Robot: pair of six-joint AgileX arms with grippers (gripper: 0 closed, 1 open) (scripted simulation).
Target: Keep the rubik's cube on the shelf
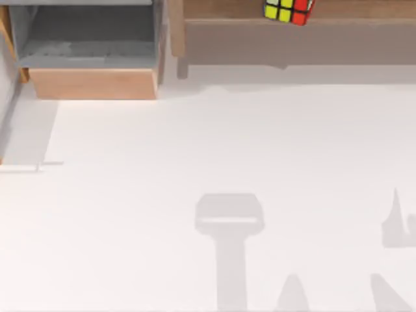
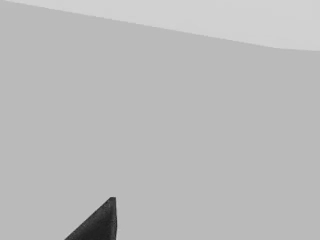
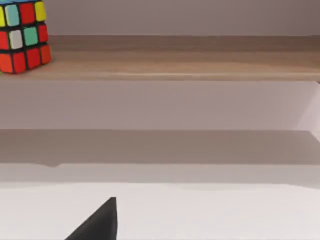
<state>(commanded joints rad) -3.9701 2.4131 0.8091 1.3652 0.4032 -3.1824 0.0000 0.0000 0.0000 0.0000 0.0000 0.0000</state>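
Bare white tabletop (image 1: 208, 195) fills near ground of top view; arm shadows only. Rubik's cube (image 1: 288, 10) at about 1 o'clock, resting on shelf (image 1: 338, 9), slightly skewed, near its front edge. Smaller wooden box (image 1: 91, 83) at 11 o'clock.

Left wrist view: one dark fingertip (image 2: 102, 222) of left end effector over plain grey surface; open or closed, cannot tell.

Right wrist view: one dark fingertip (image 3: 102, 222) of right end effector low over tabletop, facing shelf; state likewise cannot tell. Cube (image 3: 22, 36) up on ledge (image 3: 190, 62), well apart from finger.

Judged light, rigid, smooth-faced; best pinched across two opposite flat sides. Task looks done.
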